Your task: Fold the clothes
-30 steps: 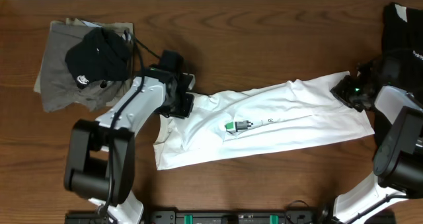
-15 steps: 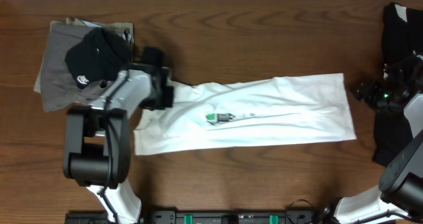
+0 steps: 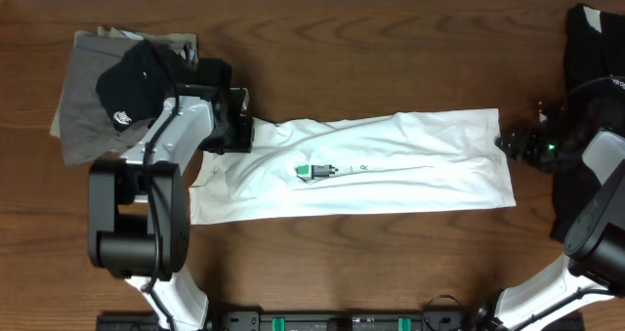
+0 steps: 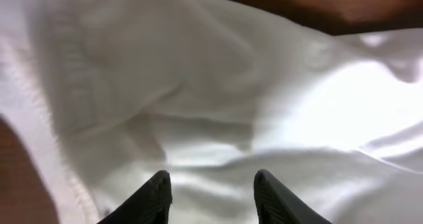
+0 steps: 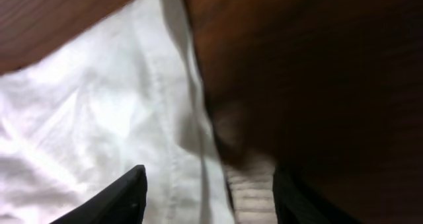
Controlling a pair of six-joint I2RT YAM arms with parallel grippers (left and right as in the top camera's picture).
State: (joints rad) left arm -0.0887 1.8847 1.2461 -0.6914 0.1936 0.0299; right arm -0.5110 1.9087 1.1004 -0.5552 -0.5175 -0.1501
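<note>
The white T-shirt (image 3: 410, 165) lies on the table as a long flat band, with its green print (image 3: 312, 171) left of the middle. My left gripper (image 3: 242, 134) sits over the shirt's upper left end. In the left wrist view its fingers (image 4: 211, 184) are apart over white cloth (image 4: 198, 85). My right gripper (image 3: 508, 144) is at the shirt's right edge. In the right wrist view its fingers (image 5: 208, 191) are wide apart, with the shirt's hem (image 5: 79, 118) and bare wood between them.
A grey-olive garment (image 3: 83, 126) with a black cap (image 3: 142, 77) on it lies at the back left, close to my left arm. A black garment (image 3: 591, 38) lies at the right edge, under my right arm. The brown wooden table (image 3: 391, 58) shows around the shirt.
The shirt has slid left and flattened into a straighter band. My left gripper moved left with it. My right gripper came off the shirt's right end and now sits at its edge.
</note>
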